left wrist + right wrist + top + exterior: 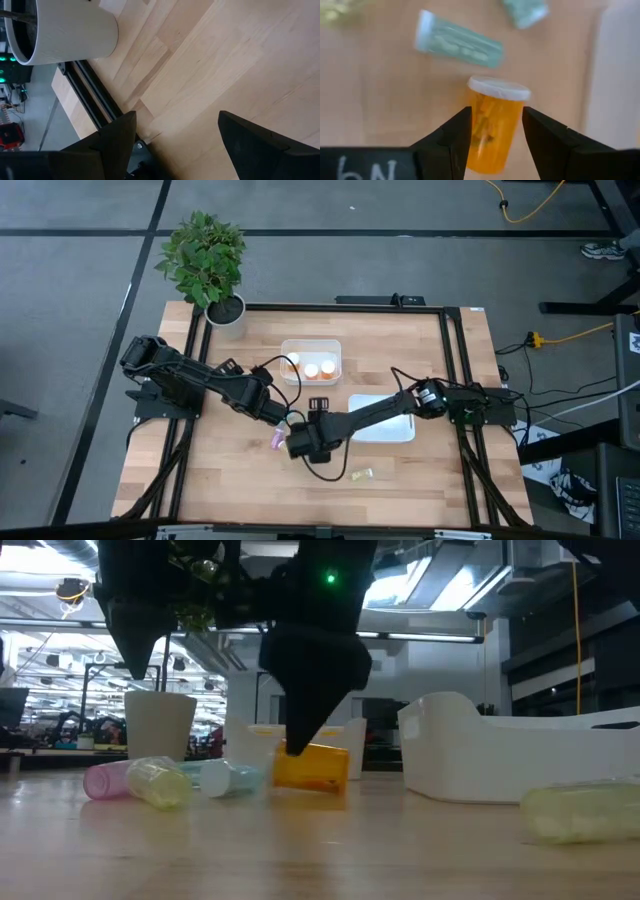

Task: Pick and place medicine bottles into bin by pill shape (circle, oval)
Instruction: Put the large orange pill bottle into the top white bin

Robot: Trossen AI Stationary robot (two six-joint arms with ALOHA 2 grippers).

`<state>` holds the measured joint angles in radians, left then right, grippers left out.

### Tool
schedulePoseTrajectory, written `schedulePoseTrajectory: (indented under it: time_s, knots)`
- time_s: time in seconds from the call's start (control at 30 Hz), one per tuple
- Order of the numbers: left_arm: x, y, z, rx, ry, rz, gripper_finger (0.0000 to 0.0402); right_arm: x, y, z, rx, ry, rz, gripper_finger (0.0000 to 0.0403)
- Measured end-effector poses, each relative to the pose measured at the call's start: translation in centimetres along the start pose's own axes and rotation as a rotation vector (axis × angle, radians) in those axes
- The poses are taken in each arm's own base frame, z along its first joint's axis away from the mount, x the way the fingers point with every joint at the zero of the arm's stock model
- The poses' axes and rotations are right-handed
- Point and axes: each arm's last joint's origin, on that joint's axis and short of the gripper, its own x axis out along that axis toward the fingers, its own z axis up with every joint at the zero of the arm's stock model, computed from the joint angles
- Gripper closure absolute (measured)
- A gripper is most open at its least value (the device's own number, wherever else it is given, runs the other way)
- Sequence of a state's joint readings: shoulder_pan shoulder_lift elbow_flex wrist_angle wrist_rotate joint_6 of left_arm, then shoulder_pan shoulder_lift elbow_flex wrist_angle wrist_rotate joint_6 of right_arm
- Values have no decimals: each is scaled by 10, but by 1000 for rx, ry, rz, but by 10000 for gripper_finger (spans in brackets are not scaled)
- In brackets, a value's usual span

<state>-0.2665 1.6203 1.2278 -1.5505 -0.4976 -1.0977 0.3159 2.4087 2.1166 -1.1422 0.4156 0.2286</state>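
Yellow bottle [580, 810]: nearest in the low view, a pale bottle lying on its side on the table [420, 465], alone toward the front edge.
Right hand [495, 131]: low over the middle of the table, its two dark fingers [451, 137] open above an orange bottle.
Orange bottle [492, 125]: white round cap, oval-looking pills inside; in the low view it lies on its side, resting on the wood.
Green bottle [457, 45]: just past the orange one, on its side, white cap, apart from it.
Teal bottle [525, 11]: a little beyond, only partly in view.
Pink and pale yellow bottles [135, 782]: lying together on the table, beside the right hand.
Left hand [175, 140]: next to the right hand near the table's middle, fingers spread wide, nothing between them, bare wood below.
White tray [400, 430]: beside the right arm; contents hidden.
Clear bin [311, 350]: farther back, holding three orange bottles with white caps.
Potted plant [208, 265]: far left corner of the table, white pot.
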Motion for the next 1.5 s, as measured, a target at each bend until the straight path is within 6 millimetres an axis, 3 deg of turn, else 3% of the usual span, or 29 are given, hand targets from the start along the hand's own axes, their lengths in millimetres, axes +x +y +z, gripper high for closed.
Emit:
schedulePoseTrajectory:
  time_s: [0.23, 0.43, 0.6, 0.8, 0.97, 1.13, 1.23, 1.33, 1.5]
  knots:
    - [0, 0, 0, 0, 0, 0, 127, -54, -1, -2, -39, 26, -58, 227]
    - [0, -1, 0, -4, -3, -5, 127, -113, -12, -30, 36, -92, -412, 227]
    - [0, -2, 1, -5, -8, -16, 127, -169, -34, -68, 164, -220, -436, 227]
    - [0, -3, 1, -8, -11, -22, 127, -222, -71, -143, 355, -373, -410, 227]
    - [0, -5, 2, -14, -24, -45, 127, -222, -102, -224, 646, -469, -342, 227]
    - [-1, -14, 6, 43, -44, -139, 127, -177, -99, -282, 908, -455, -147, 227]
    - [-3, -26, 12, 109, -60, -291, 127, -149, -80, -292, 880, -489, 49, 227]
    - [-10, -41, 20, 195, -118, -492, 127, -133, -61, -289, 728, -608, 224, 227]
    - [-28, -60, 33, 319, -348, -711, 127, -147, -51, -277, 448, -818, 473, 227]
